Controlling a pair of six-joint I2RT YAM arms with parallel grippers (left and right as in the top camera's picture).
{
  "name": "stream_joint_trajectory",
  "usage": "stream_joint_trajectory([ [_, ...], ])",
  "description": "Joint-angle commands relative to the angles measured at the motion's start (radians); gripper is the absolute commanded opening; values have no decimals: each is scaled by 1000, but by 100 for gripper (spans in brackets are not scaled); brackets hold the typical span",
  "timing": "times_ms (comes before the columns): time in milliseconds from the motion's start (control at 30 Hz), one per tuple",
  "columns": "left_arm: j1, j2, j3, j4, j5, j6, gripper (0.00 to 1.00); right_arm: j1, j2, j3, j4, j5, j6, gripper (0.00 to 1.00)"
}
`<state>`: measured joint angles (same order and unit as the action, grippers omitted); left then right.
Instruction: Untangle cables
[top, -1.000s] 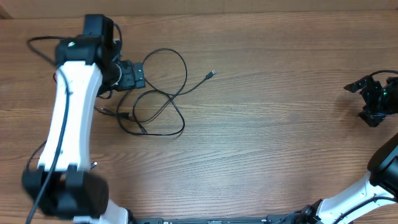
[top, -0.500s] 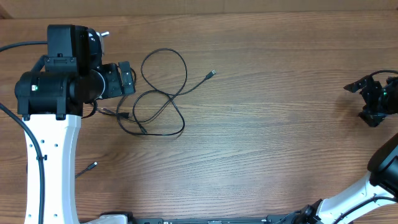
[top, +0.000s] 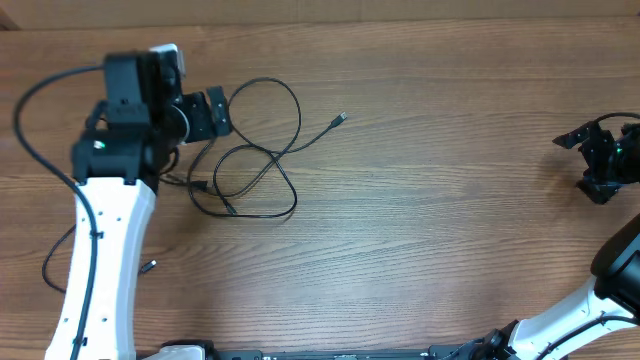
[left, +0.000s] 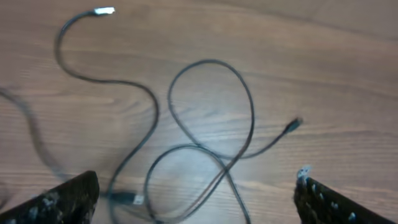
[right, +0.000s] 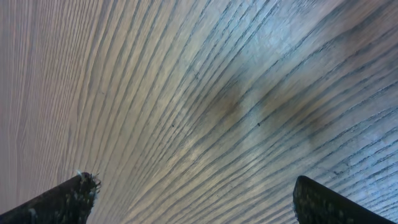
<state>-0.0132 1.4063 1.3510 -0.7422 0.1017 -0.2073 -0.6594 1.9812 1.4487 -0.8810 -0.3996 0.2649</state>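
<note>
black thin flexible cords (top: 276, 153), silver-tipped, lie tangled on the brown wooden table (top: 450, 260).
overhead: left gripper (top: 212, 112) hovers at the tangle's upper left edge, seemingly to pick a strand; right gripper (top: 580, 165) sits well apart. left wrist: fingers (left: 68, 199) spread wide, empty, crossed loops between. right wrist: fingers (right: 62, 202) apart over bare wood, nothing in the way.

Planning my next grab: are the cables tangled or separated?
Tangled: the cables cross each other in overlapping loops in both overhead and left wrist views.
</note>
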Motion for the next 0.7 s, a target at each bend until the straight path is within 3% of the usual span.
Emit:
stream_joint_trajectory([
  [0, -1, -82, -142, 123, 90, 10, 100, 1, -24, 18, 6, 6, -4, 100],
  [667, 0, -493, -1036, 1092, 138, 1, 99, 1, -24, 18, 6, 6, -4, 100],
])
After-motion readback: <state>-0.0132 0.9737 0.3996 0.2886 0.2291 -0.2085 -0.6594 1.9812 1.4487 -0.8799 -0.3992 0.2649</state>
